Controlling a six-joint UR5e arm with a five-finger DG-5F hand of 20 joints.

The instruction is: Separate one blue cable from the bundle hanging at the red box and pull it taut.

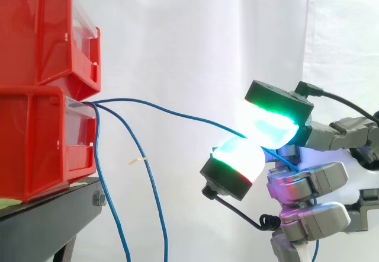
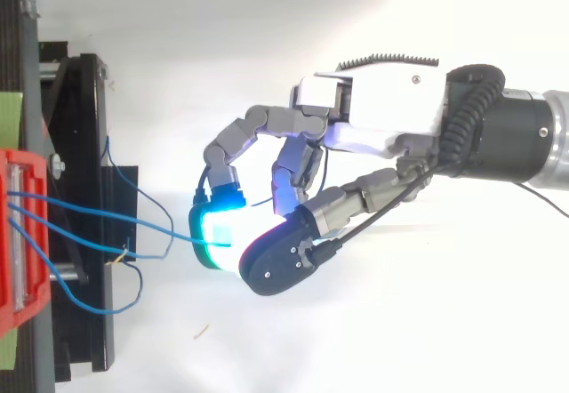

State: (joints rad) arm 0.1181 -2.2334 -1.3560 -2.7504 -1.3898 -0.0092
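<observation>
My robot hand (image 2: 373,117) is to the right of the red box (image 1: 41,143), the lower one of two, and well apart from it. In the side view it is a little lower than the top edge of this box. The robot hand is closed in a pinch. Two glowing fingertips (image 1: 273,128) press together, one from above and one from below, and one blue cable (image 1: 177,113) is held between them. My other fingers are bent, closer to the palm.

The blue cable comes out at the front of the red box, just where the upper box (image 1: 41,31) sits on it. From there it goes to the right and slightly down to my fingertips. It makes a soft curve, not a straight line.

The other blue cables (image 1: 155,197) leave the same place on the red box and hang down near its front, beside the black stand (image 1: 53,208) that carries both boxes. They are apart from my robot hand. Behind everything there is a white curtain (image 1: 195,37).
</observation>
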